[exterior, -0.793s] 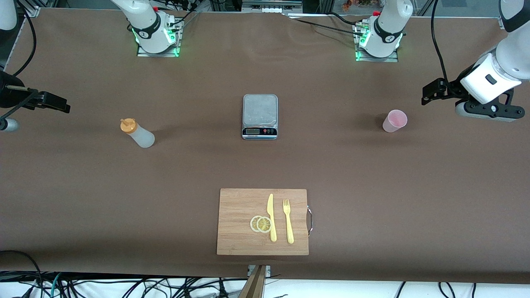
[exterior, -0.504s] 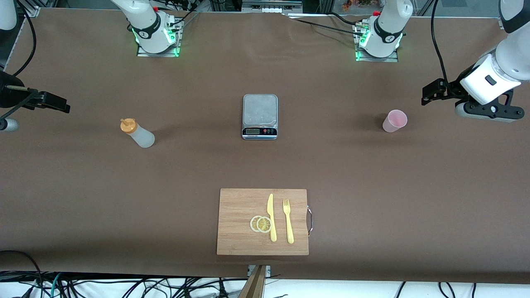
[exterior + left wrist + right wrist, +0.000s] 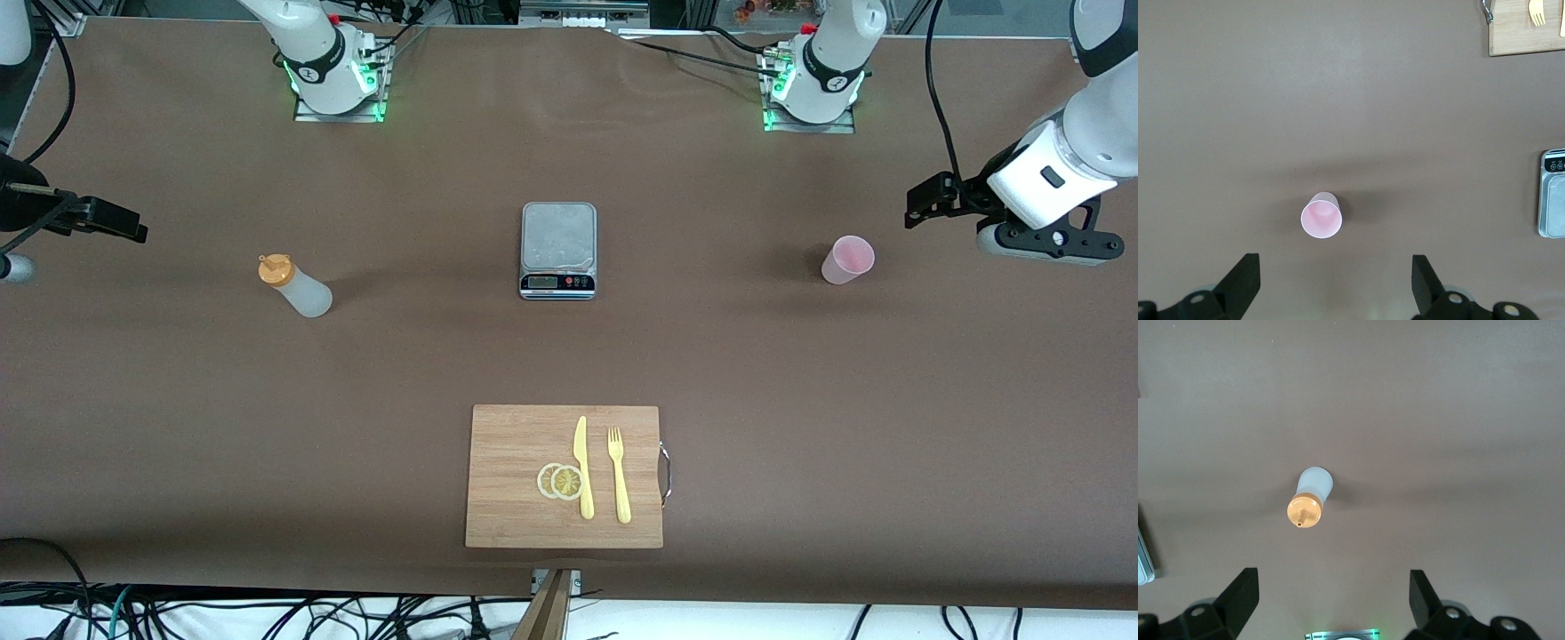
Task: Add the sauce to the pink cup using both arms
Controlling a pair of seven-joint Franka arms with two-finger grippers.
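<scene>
Currently we hold both pincers spread wide and empty: the left gripper (image 3: pixel 1333 283) high above the pink cup (image 3: pixel 1321 215), the right gripper (image 3: pixel 1331 603) high above the sauce bottle (image 3: pixel 1309 499). Descending off-centre could topple either light container.

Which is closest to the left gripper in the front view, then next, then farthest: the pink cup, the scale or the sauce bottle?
From the left gripper, open over its own end of the table:
1. pink cup, just beside it.
2. scale, mid-table.
3. sauce bottle, toward the right arm's end.
</scene>
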